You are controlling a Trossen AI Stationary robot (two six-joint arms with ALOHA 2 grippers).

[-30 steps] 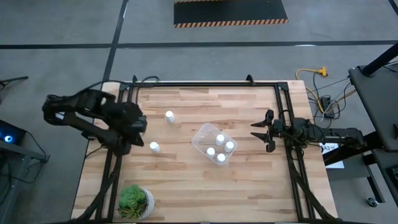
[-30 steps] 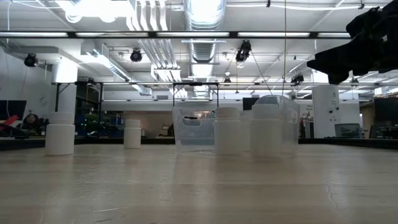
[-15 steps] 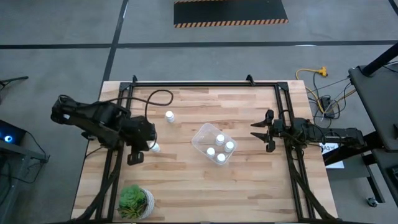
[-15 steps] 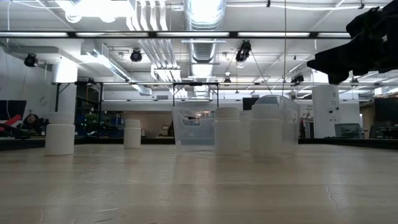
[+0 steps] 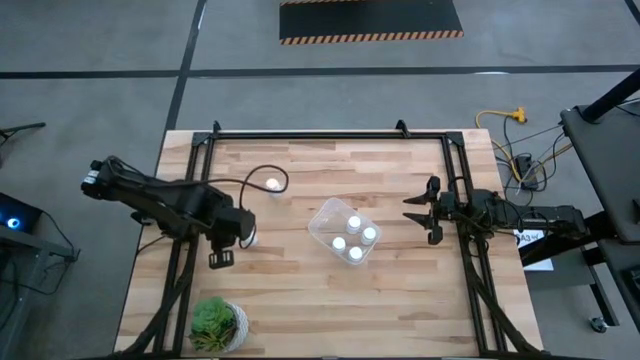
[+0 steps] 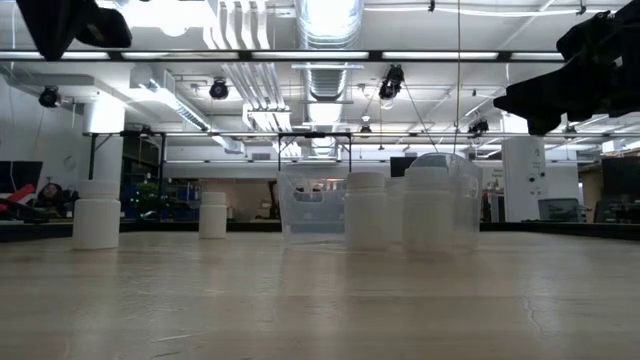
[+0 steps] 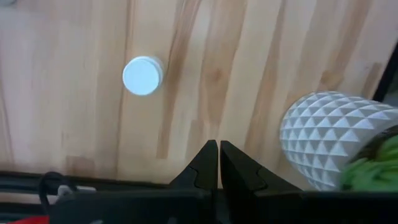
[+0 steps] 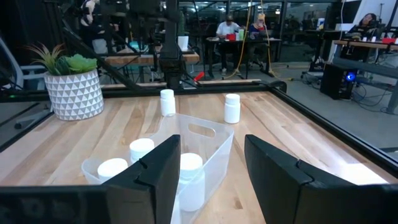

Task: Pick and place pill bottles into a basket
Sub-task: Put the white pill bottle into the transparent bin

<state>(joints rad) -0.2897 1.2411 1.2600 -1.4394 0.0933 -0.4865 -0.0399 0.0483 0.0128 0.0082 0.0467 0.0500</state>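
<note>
Two white pill bottles stand upright on the wooden table: one (image 5: 272,183) toward the far side, one (image 5: 250,238) nearer, whose cap (image 7: 142,76) shows in the left wrist view. The clear basket (image 5: 325,215) at the table's middle holds several more bottles (image 5: 354,222). My left gripper (image 5: 230,232) hangs shut above the table just left of the nearer bottle, pointing down; its fingertips (image 7: 218,155) are apart from the cap. My right gripper (image 5: 420,210) waits open at the right edge, pointing level at the basket (image 8: 208,134).
A green plant in a white faceted pot (image 5: 218,325) stands at the near left corner, close to my left gripper (image 7: 329,146). A black frame (image 5: 330,135) runs round the table's edges. Bare wood lies between the basket and the near edge.
My left gripper has come down and gone toward the table's right and near edges, coming closer to the nearer bottle, and has turned a little; it now enters the low view's top left corner. It has stayed shut. Bottles and basket have not moved.
</note>
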